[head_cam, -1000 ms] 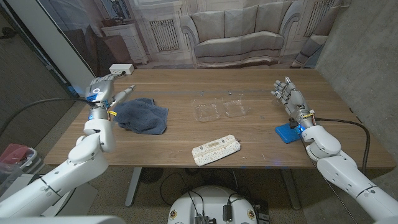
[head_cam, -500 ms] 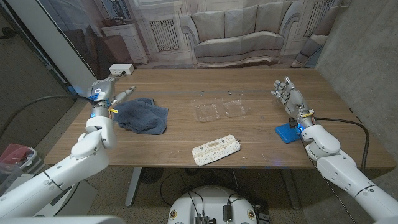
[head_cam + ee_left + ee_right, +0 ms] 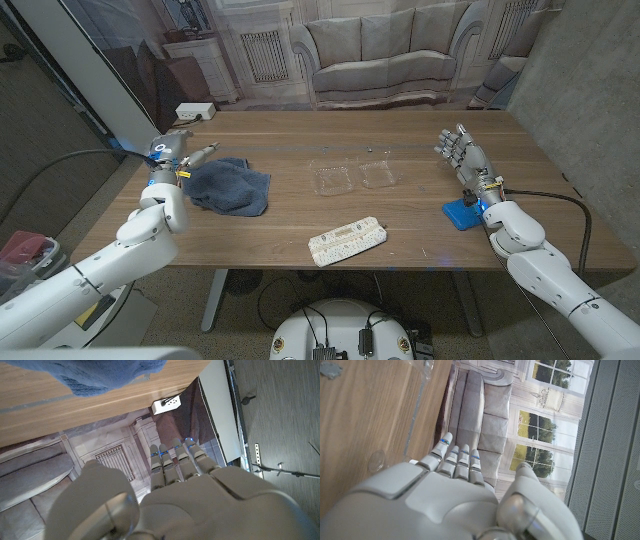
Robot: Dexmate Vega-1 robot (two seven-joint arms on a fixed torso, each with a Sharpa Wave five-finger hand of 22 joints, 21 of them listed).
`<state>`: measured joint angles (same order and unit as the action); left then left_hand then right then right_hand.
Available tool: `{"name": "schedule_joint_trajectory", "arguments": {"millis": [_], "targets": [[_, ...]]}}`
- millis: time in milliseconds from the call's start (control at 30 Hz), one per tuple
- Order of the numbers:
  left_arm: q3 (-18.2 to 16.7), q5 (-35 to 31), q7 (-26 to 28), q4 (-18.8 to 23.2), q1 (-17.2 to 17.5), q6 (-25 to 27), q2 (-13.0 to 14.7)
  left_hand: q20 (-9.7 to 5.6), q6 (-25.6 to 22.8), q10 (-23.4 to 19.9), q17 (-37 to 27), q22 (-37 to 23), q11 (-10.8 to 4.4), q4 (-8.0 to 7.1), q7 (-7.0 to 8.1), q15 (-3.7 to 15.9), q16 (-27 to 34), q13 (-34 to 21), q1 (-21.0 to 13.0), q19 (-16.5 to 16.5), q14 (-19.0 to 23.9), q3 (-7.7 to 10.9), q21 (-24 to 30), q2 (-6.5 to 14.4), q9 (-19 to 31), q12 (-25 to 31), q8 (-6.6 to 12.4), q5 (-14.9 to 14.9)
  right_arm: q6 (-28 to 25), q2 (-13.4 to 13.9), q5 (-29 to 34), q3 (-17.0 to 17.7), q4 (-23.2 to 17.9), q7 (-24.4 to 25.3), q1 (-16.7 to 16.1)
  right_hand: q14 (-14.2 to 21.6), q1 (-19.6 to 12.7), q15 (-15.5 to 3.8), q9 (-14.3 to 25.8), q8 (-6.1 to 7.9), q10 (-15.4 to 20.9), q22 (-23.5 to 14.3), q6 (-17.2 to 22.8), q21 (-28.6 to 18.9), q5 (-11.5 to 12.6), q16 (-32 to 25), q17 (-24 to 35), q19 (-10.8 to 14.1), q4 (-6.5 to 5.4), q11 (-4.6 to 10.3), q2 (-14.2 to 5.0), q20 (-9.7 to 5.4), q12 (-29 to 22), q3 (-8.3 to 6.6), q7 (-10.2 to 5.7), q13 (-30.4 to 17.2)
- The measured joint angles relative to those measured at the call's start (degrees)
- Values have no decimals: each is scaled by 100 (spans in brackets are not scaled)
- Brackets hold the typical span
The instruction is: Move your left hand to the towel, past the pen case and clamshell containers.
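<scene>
Crumpled dark blue cloth towel [image 3: 228, 186] lies near the wooden tabletop's [image 3: 400, 215] left edge, just beside the left hand [image 3: 170, 152] on its inner side; its long axis runs roughly across the tabletop. Left hand is far nearer, holds nothing, fingers apart and straight. Right hand [image 3: 458, 152] is also empty and spread, near the right edge. Towel looks soft, rumpled and bunched.

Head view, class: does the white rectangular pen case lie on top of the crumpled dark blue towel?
No. The white rectangular pen case lies on bare wood near the table's front edge, well apart from the crumpled dark blue towel.
</scene>
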<state>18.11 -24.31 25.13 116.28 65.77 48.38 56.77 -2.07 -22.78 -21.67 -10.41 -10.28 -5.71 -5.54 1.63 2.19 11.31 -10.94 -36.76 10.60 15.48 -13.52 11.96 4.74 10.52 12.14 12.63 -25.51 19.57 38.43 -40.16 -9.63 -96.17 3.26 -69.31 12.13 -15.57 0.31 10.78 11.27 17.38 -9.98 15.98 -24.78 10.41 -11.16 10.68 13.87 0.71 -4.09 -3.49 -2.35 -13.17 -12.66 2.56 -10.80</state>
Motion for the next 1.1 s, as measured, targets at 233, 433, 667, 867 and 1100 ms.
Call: {"name": "schedule_joint_trajectory", "arguments": {"millis": [233, 433, 667, 867, 1100], "targets": [[160, 199, -141, -5, -172, 104, 83, 2, -95, -29, 0, 0, 29, 24, -32, 10, 0, 0, 0, 2, 10, -24, 0, 0, 0, 0, 0, 0, 0, -3, 5, -3, -1, 26, 0, 0, 0, 0, 0, 0, 0, 0, 0, 29, 0, 0, 0, 0, 25, 0, 0, 0, 0, 25, 0, 0], [285, 309, -243, -5, -307, 160, 135, 2, -93, -60, 0, 0, -1, 24, -30, 30, 0, 0, 0, 2, 30, -24, 0, 0, 0, 0, 0, 0, -7, -7, 5, -5, -2, 34, 0, 0, 0, 0, 0, 0, 31, 0, 0, 29, 0, 0, 0, 0, 25, -31, 0, 0, 0, 25, 0, 0], [496, 443, -412, 12, -516, 320, 193, 2, -92, -81, 0, 1, 20, -1, -30, 30, 0, 0, 1, 1, 30, -48, 0, 0, 0, 0, -1, 0, -17, -12, 0, -6, -2, 38, 0, 0, 0, 0, 0, 0, 31, 0, 0, 48, 0, 0, 0, 0, 25, -31, 0, 0, 0, 25, 0, 0], [633, 541, -466, 29, -629, 409, 224, 2, -92, -81, 0, 1, 21, 0, -30, 30, 0, 0, 1, 1, 30, -47, 0, 0, 0, 0, -1, 0, -18, -12, -17, -3, -24, 38, 1, 0, 0, 0, 0, 0, 31, 0, 0, 64, 0, 0, 0, -1, 25, -31, 0, 0, 0, 25, 0, 0], [754, 654, -472, -18, -742, 421, 232, 2, -123, -81, 0, 1, 20, 0, -61, 30, 0, 0, 0, 1, 30, -47, 0, 0, 0, 0, -1, 0, -45, 15, -21, 22, -107, 74, -57, 0, 0, 0, 0, 0, 31, 0, 0, 85, 0, 0, 0, -1, 25, -31, 0, 0, 0, 24, 0, 0]]}}
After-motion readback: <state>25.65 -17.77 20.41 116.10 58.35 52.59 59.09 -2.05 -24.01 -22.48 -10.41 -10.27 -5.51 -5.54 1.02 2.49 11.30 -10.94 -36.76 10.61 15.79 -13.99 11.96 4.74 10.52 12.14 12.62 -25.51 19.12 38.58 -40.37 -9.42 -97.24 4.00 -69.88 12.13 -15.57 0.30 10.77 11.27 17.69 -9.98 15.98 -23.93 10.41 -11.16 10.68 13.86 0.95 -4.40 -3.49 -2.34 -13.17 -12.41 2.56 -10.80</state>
